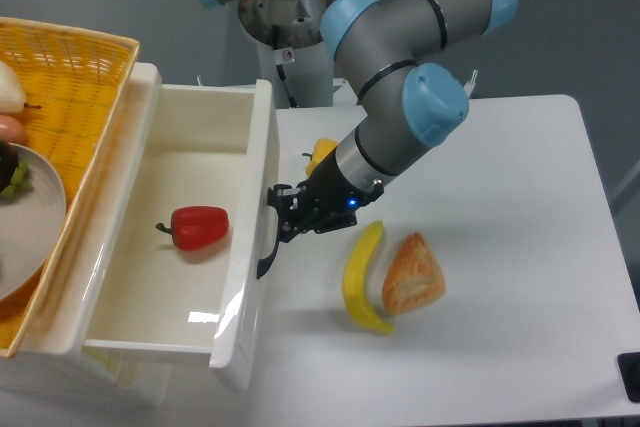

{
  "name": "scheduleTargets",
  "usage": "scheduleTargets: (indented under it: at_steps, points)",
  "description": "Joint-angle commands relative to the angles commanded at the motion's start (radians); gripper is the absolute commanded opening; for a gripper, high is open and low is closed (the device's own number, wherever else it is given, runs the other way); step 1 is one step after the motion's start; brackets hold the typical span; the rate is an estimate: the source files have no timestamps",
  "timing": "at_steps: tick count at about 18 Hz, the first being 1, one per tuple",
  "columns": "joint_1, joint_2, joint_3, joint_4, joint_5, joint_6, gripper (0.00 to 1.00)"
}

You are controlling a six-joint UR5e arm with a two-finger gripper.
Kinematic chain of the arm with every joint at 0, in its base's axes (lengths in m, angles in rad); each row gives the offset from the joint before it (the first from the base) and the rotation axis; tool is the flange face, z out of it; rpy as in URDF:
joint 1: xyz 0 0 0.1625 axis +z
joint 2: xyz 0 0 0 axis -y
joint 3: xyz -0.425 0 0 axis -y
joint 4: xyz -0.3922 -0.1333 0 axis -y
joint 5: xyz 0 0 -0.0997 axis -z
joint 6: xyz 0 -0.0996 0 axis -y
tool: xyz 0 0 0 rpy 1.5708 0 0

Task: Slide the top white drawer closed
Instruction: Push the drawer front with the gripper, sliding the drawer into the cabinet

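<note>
Currently pressed against black handle (268, 239) of top white drawer (245, 257), at 9 o'clock of gripper (283, 215); finger spacing not discernible. Drawer partly open, containing red bell pepper (197, 226). Banana (362, 277) at 4 o'clock of gripper.

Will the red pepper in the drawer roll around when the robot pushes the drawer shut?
Probably a little. The red pepper lies loose on its side on the glossy floor of the top white drawer, which looks slippery. Its lumpy shape should stop it rolling far. The claw pushes at the black handle, so a jerk might slide it.
</note>
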State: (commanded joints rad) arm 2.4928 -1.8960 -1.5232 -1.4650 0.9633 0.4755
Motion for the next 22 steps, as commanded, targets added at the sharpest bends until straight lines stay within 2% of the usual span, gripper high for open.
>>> scheduleTargets:
  at_steps: [22]
  points:
    - [-0.103,0.02,-0.009,-0.002,0.006,-0.015,0.06]
